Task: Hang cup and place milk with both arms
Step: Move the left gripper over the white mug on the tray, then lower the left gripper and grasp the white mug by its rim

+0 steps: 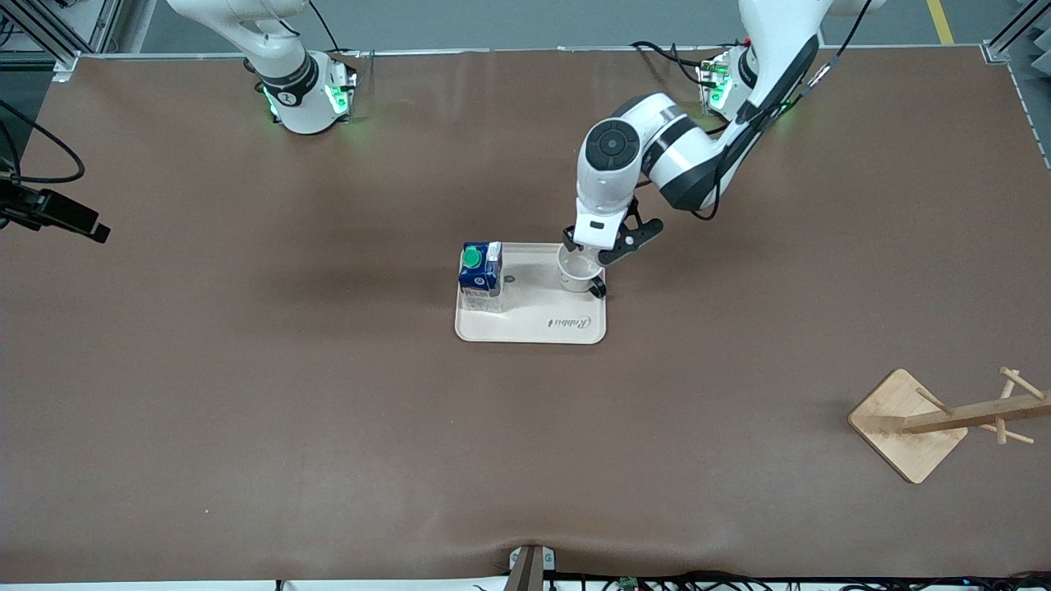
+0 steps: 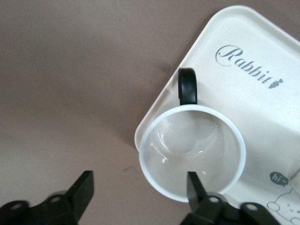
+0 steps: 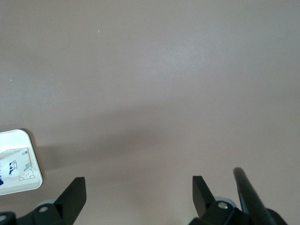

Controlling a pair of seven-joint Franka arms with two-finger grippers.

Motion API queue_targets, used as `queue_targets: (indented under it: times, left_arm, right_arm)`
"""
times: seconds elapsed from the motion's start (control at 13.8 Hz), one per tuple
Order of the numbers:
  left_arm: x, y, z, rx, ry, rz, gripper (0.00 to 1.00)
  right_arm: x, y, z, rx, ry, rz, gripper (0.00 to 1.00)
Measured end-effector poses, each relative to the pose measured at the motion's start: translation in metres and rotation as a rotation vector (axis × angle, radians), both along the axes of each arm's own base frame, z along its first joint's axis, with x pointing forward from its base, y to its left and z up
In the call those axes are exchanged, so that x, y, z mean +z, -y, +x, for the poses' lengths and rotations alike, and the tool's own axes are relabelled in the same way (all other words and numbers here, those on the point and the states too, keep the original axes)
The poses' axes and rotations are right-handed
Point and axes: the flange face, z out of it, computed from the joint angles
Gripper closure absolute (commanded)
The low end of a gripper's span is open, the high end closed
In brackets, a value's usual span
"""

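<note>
The white cup (image 1: 577, 272) with a black handle (image 1: 598, 287) stands upright on the cream tray (image 1: 534, 327), at the end toward the left arm. The dark blue milk (image 1: 481, 272) with a green cap stands on the same tray, at the end toward the right arm. My left gripper (image 1: 585, 259) is open just over the cup. In the left wrist view (image 2: 139, 180) one finger is over the cup's (image 2: 192, 152) inside and the other is outside its wall, over the table. My right gripper (image 3: 138, 187) is open and empty over bare table, at the left edge of the front view.
A wooden cup rack (image 1: 944, 417) on a square base stands near the front camera at the left arm's end of the table. The tray's corner (image 3: 33, 180) shows at the edge of the right wrist view. The brown table (image 1: 287, 394) surrounds the tray.
</note>
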Motion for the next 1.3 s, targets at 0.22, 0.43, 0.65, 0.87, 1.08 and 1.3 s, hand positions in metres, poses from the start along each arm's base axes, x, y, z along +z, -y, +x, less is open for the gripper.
queue_targets:
  times: [0.22,0.43,0.65,0.87,1.08,1.3]
  left_arm:
    - [-0.019,0.001,0.000,0.042,-0.007,0.010,0.36]
    - [-0.032,0.002,-0.001,0.054,-0.018,0.009,0.56]
    - [-0.041,0.002,0.002,0.062,-0.026,-0.003,0.90]
    - [-0.039,0.002,0.008,0.064,-0.013,-0.012,1.00]
    - [-0.032,0.002,0.017,0.033,0.031,-0.007,1.00]
    - [-0.015,0.007,0.031,0.001,0.072,-0.030,1.00]
  right_arm:
    - [0.000,0.000,0.000,0.000,-0.001,0.000,0.00]
    - [-0.002,0.000,0.001,-0.001,-0.004,0.000,0.00]
    - [-0.006,0.000,0.003,-0.001,-0.010,0.000,0.00]
    - [-0.004,0.000,0.003,-0.001,-0.006,-0.001,0.00]
    - [-0.004,0.000,0.003,-0.001,-0.006,-0.001,0.00]
    - [-0.004,0.000,0.003,-0.001,-0.006,-0.001,0.00]
